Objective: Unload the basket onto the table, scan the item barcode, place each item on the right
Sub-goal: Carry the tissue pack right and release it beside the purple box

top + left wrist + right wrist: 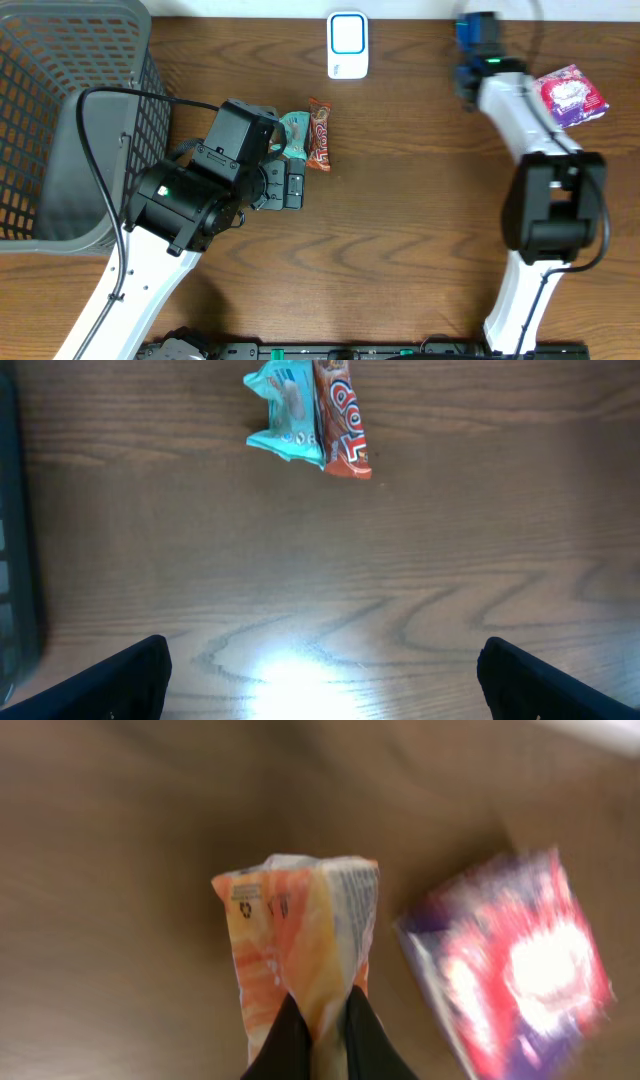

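Right gripper clenched on an orange-white packet, pinching its lower edge, packet standing up above the fingers (print too blurred to read). It hangs over the table at the far right, purple packet lying near it. White scanner sits at the far edge, off to the left of that arm, apart from it. Left gripper released, jaws spread wide, nothing between them, low over bare wood. Ahead of it a teal packet and a brown-orange bar lie touching. Grey basket at left.
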Controlling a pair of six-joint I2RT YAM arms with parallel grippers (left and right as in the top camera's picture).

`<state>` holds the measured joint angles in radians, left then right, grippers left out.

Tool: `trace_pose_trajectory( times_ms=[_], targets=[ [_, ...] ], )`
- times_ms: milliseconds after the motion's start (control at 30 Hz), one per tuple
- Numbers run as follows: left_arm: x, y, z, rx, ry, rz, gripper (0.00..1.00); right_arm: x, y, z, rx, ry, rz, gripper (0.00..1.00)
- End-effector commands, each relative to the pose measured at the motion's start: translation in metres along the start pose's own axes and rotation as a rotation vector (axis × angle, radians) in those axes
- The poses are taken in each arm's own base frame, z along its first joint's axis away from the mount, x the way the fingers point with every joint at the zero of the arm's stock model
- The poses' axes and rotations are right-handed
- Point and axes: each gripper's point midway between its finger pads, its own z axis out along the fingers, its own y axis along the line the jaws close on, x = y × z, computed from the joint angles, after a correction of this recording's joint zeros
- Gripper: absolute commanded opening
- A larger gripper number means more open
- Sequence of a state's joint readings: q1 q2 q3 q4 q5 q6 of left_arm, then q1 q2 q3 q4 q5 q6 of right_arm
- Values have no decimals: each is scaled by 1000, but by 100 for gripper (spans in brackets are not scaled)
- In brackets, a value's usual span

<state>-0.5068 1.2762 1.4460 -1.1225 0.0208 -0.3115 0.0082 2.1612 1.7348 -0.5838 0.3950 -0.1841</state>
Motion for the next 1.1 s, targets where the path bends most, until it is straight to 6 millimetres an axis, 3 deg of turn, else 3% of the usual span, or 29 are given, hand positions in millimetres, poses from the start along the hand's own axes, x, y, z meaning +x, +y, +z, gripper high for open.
trace_pose_trajectory(
  times_ms=[0, 167, 267, 500, 633, 767, 833, 867, 900, 933, 967, 1033, 1067],
  targets=[
    [0, 0, -1, -3, -4, 2, 98, 11, -18, -3, -108, 22, 11, 1],
    [0, 0, -1, -3, -4, 2, 98, 47, -57, 16, -131, 110, 91, 1],
    [0, 0, -1, -3, -4, 2, 98, 58, -65, 23, -172, 114, 104, 1],
    [0, 0, -1, -3, -4, 2, 98, 63, -69, 38, -214, 62, 129, 1],
    [0, 0, -1, -3, -4, 2, 98, 70, -91, 54, -87, 46, 178, 1],
    [0, 0, -1, -3, -4, 2, 97, 68, -127, 58, 73, 13, 389, 1],
    [0, 0, -1, -3, -4, 2, 98, 62, -132, 56, 69, -7, 462, 1],
    [0, 0, -1, -3, -4, 2, 98, 55, -130, 54, 42, -23, 479, 4],
    [0, 0, -1, -3, -4, 2, 98, 51, -127, 53, 16, -33, 478, 14],
    [0, 0, -1, -3, -3, 2, 98, 47, -123, 51, -11, -38, 475, 32],
    [0, 0, -1, -3, -4, 2, 98, 43, -119, 49, -32, -40, 466, 41],
    [0, 0, -1, -3, -4, 2, 98, 39, -113, 44, -48, -30, 450, 49],
    [0, 0, -1, -3, -4, 2, 98, 38, -112, 41, -53, -21, 445, 59]
  ],
)
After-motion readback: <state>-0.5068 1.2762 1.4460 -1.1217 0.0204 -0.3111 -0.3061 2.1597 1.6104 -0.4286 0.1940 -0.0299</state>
